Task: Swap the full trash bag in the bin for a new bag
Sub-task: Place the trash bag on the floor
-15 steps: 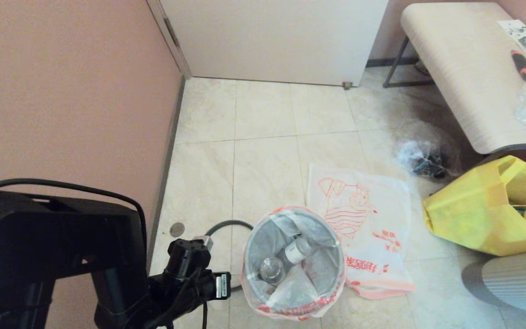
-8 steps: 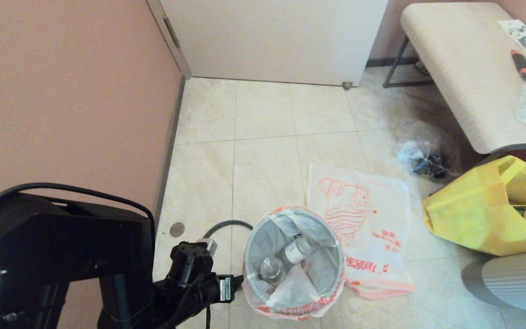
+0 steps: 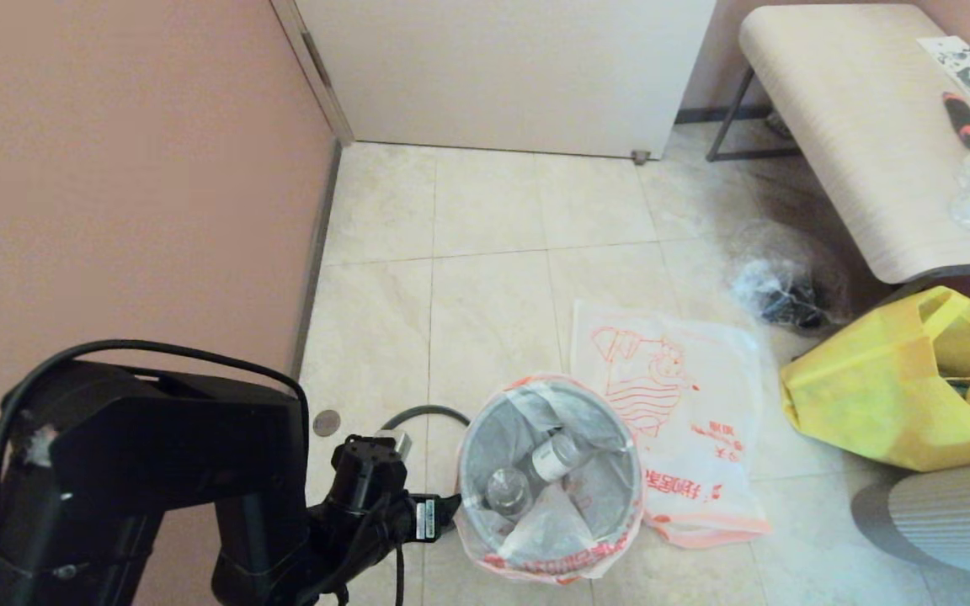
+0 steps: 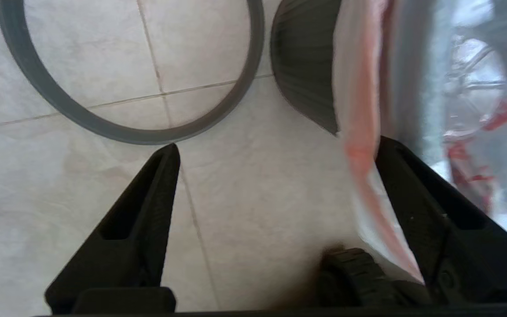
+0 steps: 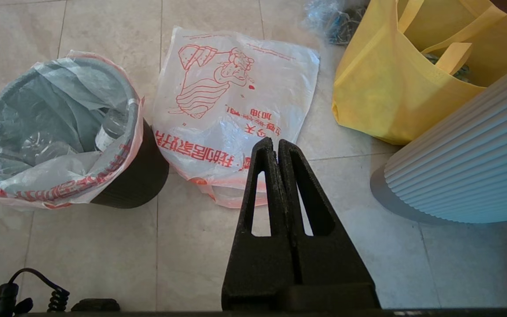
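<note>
The full trash bag [image 3: 535,562] lines the bin [image 5: 135,176], its pink-orange rim folded over the outside; clear bottles show inside. My left gripper [image 3: 454,505] is at the bin's left side, up at rim height, and open [image 4: 280,152]. The bag's hanging rim [image 4: 361,132] lies between the jaws, against the inner face of one finger [image 4: 416,193]. The black bin wall [image 4: 306,66] is just beyond it. The new bag [image 3: 679,421] lies flat on the floor to the right of the bin. My right gripper [image 5: 276,144] is shut and empty above that bag's [image 5: 236,97] handle end.
A grey ring [image 4: 126,132] lies on the tiles left of the bin. A yellow tote [image 3: 898,396], a clear bag of dark lumps [image 3: 775,295], a bench [image 3: 855,126] and a ribbed white object [image 3: 956,513] crowd the right. The pink wall [image 3: 114,168] stands close on the left.
My left arm has moved right, up to the bin's side, and its gripper has opened. The bin and its bag have shifted slightly to the right.
</note>
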